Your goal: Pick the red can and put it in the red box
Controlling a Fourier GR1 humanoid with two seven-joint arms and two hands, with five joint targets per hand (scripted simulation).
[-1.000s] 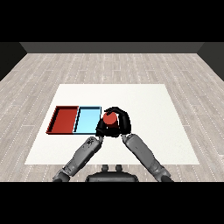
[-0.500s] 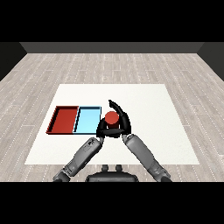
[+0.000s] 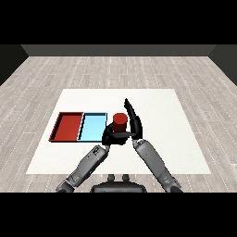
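Observation:
The red can [image 3: 120,121] is held upright in my left hand above the white table, just right of the light blue tray [image 3: 92,127]. The red tray [image 3: 69,127] lies left of the blue one, and nothing is in either. My right hand [image 3: 134,119] is open, its straight fingers pointing away from me along the can's right side, close to it or touching it. Its thumb reaches across in front of the can's base. My left hand [image 3: 109,137] sits low in front of the can, slightly to its left, as a dark shape merging with the right thumb.
The white table [image 3: 162,115] stretches wide to the right of the can and beyond it. Both forearms come in from below and meet near the can. Grey plank floor surrounds the table.
My right hand was curled over the can a second ago; its fingers have since straightened and spread beside it. My left hand has stayed nearly put, but the can has shifted a little away from me and to the right.

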